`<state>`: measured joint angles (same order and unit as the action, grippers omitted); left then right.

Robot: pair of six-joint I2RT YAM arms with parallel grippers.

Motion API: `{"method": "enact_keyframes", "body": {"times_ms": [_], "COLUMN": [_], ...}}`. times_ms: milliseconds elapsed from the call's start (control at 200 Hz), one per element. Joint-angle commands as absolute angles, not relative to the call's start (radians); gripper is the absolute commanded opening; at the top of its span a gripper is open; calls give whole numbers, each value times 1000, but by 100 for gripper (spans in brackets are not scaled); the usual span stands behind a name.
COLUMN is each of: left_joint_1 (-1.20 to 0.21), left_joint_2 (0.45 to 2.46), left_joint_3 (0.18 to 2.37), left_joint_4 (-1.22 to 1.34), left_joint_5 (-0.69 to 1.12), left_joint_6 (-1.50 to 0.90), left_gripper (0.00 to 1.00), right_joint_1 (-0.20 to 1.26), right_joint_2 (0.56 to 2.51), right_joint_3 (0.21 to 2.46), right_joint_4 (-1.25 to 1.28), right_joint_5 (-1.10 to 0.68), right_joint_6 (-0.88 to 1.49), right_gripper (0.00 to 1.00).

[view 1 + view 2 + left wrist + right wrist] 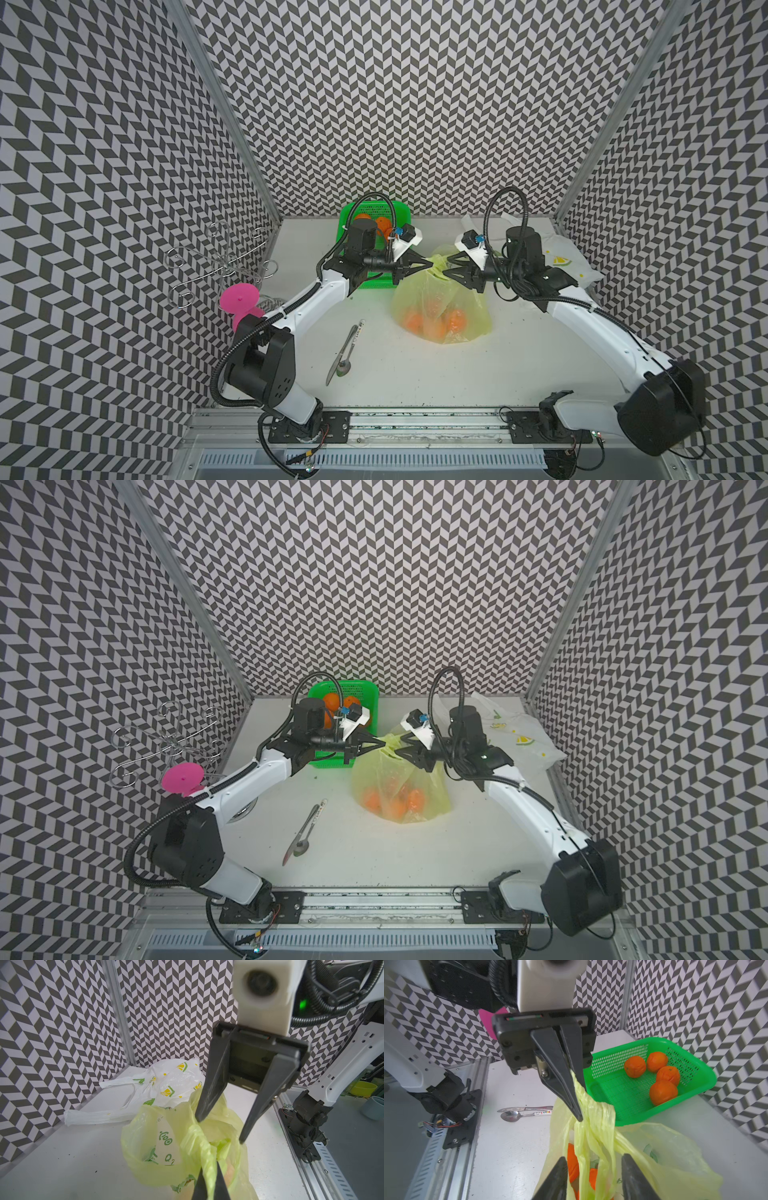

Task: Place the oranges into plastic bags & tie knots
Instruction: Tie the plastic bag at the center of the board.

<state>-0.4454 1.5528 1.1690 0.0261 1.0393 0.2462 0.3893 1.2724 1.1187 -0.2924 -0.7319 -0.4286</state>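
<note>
The yellow-green plastic bag (440,307) (399,783) stands mid-table with oranges (455,318) (572,1164) inside. Its twisted handle strip (207,1153) rises to my left gripper (428,262) (211,1180) (578,1115), which is shut on it. My right gripper (446,266) (220,1130) (593,1159) faces it, open, with the handle strips (593,1138) hanging between its fingers. The strips cross there; I cannot tell whether a knot is formed. Several oranges (662,1076) lie in the green mesh basket (708,1076) (365,208). The white lemon-print bag (569,262) (166,1082) lies flat at the back right.
A knife and a spoon (345,353) (525,1109) lie at the front left of the bag. A pink disc-shaped object (239,297) and a wire hook stand (220,262) sit at the table's left edge. Patterned walls close in three sides.
</note>
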Motion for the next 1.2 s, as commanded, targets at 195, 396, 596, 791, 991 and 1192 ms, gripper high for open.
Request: {"method": "enact_keyframes", "body": {"times_ms": [195,396,596,791,991,1192], "left_joint_1": [-453,-456,-460,-466,-472,-474], "left_joint_2": [1444,1446,1441,1437,1431,1430], "left_joint_3": [1060,1063,1063,1065,1063,1056], "left_joint_4": [168,161,160,164,173,182], "left_joint_5": [1122,1158,1143,1107,1087,1044], "left_joint_6": [318,332,331,314,301,288], "left_gripper": [0,0,0,0,0,0], "right_joint_1": [395,486,504,510,521,528], "right_joint_2": [1221,1276,1321,1312,1318,1310], "right_joint_3": [1255,1285,1300,1263,1234,1213], "right_joint_4": [-410,-486,-548,-551,-539,-529], "right_joint_5": [-700,-605,-568,-559,-544,-529], "right_joint_6": [-606,-717,-771,-769,-756,-735], "right_gripper": [75,89,69,58,49,60]}}
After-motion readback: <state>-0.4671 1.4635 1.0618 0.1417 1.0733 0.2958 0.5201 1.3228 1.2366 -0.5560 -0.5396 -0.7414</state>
